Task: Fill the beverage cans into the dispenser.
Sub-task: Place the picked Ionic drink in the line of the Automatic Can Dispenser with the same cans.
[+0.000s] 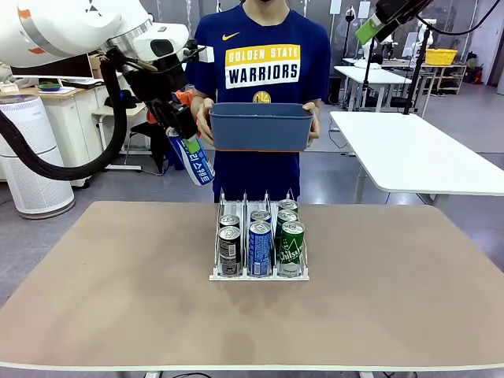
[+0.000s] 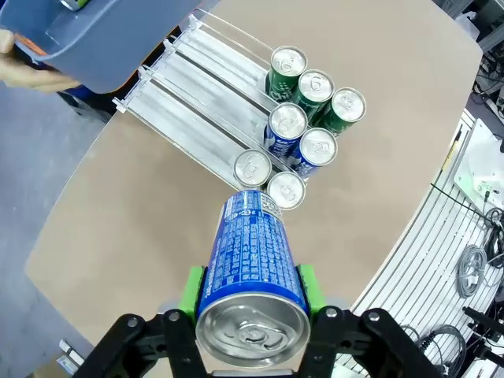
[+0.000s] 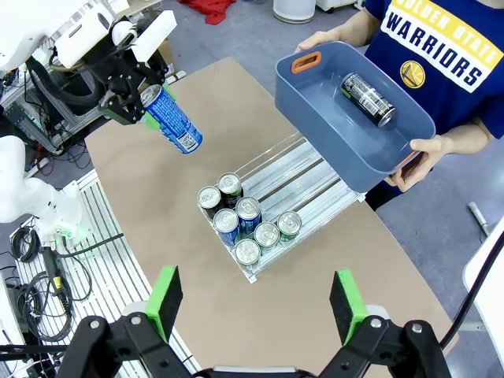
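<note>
Tan counter [image 1: 118, 299], lab room: white rack [image 1: 259, 276] holds seven cans [image 1: 260, 248]. Left fingers [image 2: 191, 293] pinch a blue can [image 2: 252, 268] up left of the rack; right fingers [image 3: 167, 291] spread wide; person's bin [image 1: 260, 126] behind the rack.

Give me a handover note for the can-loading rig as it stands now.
Left tool: shut on a blue-and-white can, in the air left of the dispenser.
Right tool: open, empty, high over the table.
Dispenser: seven cans, two black, two blue, three green.
Person's hands hold the blue-grey bin behind it, one black can inside.
To do: load the held can, then the bin's.
</note>
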Controlling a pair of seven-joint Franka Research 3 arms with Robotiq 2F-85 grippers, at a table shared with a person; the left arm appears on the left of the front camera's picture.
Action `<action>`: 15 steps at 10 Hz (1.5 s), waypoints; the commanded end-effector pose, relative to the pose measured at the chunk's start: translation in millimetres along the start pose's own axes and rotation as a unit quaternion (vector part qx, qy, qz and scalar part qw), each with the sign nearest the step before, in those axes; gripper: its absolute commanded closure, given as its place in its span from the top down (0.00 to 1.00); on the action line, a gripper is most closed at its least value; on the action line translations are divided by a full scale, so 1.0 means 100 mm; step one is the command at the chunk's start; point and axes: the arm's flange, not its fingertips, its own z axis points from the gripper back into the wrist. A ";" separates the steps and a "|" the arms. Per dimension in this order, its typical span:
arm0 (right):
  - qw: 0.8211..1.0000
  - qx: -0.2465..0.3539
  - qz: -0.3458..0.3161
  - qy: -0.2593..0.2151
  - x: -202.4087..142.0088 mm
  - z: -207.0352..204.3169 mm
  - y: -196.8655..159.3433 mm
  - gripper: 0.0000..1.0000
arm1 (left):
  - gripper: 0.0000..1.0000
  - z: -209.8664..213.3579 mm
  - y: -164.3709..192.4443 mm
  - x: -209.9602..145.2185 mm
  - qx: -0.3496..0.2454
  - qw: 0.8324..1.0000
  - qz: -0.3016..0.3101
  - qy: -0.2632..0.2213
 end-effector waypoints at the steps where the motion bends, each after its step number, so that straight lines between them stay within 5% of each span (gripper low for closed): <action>1: 1.000 0.004 0.001 0.003 -0.01 0.00 0.01 1.00 | 0.57 0.04 0.09 -0.03 0.013 1.000 0.008 -0.004; 4: 1.000 0.004 0.001 0.003 -0.01 0.00 0.01 1.00 | 0.57 0.02 0.07 -0.03 0.003 1.000 0.006 0.000; 7: 1.000 0.004 0.001 0.003 -0.01 0.00 0.01 1.00 | 0.57 -0.15 -0.41 0.06 0.078 0.993 0.091 0.014; 10: 1.000 0.004 0.001 0.003 -0.01 0.00 0.01 1.00 | 0.57 -0.36 -0.88 0.10 0.106 0.988 0.110 0.008; 13: 1.000 0.004 0.001 0.003 -0.01 0.00 0.01 1.00 | 0.57 -0.56 -1.01 0.19 0.062 0.994 0.094 0.001; 15: 1.000 0.004 0.001 0.003 -0.01 0.00 0.01 1.00 | 0.57 -0.48 -1.06 0.16 0.084 0.991 0.107 0.017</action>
